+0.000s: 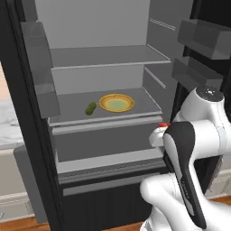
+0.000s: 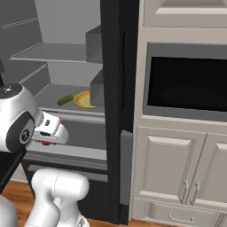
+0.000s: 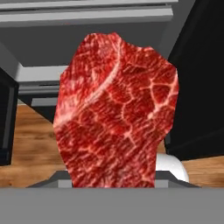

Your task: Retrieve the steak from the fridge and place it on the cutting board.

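Observation:
The steak (image 3: 116, 113), a marbled red slab, stands upright in the hand view and the fingertips show on either side of its lower end. My gripper (image 1: 161, 128) is shut on it, just in front of the open fridge (image 1: 108, 58) at drawer height, below the right end of the middle shelf. A small red edge of the steak (image 1: 164, 124) peeks out beside the white hand. In the right base view, the gripper (image 2: 45, 141) hangs below the hand with a sliver of steak (image 2: 44, 142) showing. The cutting board is out of view.
A round yellow-rimmed plate (image 1: 116, 103) and a small green pickle-like vegetable (image 1: 90, 108) lie on the middle fridge shelf. Door bins (image 1: 200, 38) stick out at the right. Beige cabinets (image 2: 177, 168) and a dark oven window (image 2: 186, 84) stand right of the fridge.

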You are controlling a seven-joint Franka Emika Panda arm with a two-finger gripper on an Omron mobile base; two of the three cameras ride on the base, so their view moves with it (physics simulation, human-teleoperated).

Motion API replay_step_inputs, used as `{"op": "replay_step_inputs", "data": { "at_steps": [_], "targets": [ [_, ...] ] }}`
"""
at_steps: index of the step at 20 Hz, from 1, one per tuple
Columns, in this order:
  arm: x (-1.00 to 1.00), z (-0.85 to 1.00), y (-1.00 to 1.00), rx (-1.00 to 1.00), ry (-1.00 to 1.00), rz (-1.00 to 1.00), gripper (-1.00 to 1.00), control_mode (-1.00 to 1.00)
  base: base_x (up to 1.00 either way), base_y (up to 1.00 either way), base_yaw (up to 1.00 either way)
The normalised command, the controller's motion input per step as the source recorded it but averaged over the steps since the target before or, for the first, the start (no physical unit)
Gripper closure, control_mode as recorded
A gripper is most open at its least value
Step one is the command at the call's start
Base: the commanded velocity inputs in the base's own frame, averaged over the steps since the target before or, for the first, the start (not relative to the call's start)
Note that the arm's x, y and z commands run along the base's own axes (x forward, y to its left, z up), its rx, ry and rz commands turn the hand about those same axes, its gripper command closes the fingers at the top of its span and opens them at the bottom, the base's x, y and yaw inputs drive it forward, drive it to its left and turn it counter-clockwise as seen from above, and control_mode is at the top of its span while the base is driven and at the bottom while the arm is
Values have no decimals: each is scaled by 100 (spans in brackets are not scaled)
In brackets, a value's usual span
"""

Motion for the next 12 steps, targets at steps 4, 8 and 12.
{"op": "replay_step_inputs", "data": {
  "at_steps": [4,8,12],
  "targets": [
    [0,0,0,0,0,0,100,100,-53,23,-8],
    [0,0,0,0,0,0,100,100,-68,34,-5],
    [0,0,0,0,0,0,100,100,-78,38,-5]
  ]
}}
